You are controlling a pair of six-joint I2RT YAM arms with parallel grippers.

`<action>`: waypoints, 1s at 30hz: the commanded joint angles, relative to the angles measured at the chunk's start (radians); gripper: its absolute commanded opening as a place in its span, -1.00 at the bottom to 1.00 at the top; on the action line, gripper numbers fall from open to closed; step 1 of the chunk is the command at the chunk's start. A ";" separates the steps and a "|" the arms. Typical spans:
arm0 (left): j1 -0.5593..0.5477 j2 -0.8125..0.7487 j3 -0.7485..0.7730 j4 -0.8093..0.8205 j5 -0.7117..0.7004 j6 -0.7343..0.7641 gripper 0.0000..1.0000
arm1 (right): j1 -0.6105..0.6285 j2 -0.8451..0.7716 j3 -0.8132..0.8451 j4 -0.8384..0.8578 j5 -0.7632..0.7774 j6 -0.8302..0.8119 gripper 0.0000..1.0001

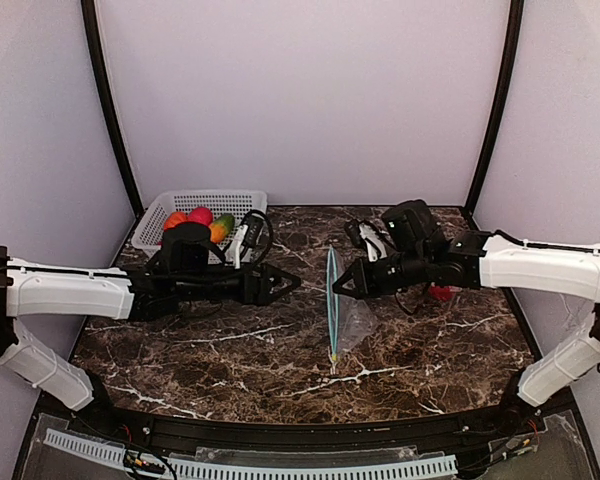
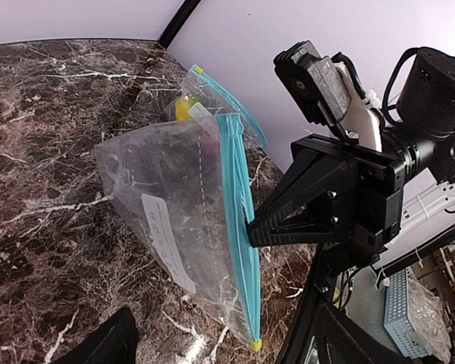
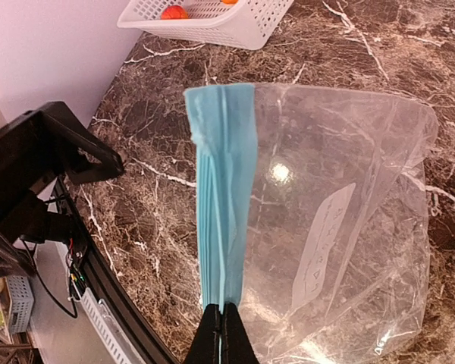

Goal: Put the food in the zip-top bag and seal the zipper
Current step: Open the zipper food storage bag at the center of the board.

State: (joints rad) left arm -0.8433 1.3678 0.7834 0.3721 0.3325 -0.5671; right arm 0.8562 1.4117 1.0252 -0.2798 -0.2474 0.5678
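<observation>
Dark marble surface (image 1: 230, 350). Clear zip-top bag (image 1: 354, 322), blue zipper strip, centre frame: limp, slippery film. The right hand (image 1: 338, 285) pinches the stiffer strip, likely the best hold; left hand (image 1: 288, 283) spread, empty. Red-orange toy fruits (image 1: 195, 218) upper left, in white mesh basket (image 1: 235, 199).

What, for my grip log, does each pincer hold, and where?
Right pincer pinches the zip-top bag by its blue zipper strip; left pincer is open, holding nothing.
</observation>
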 commanded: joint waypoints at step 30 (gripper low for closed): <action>-0.087 0.274 0.133 -0.030 -0.050 -0.073 -0.21 | 0.043 0.090 0.040 0.150 -0.020 0.089 -1.00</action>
State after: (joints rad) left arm -0.9222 1.6398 0.8883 0.4084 0.3172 -0.6685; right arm 0.8902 1.4944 1.0378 -0.1570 -0.2718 0.6525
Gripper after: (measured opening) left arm 0.410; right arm 0.005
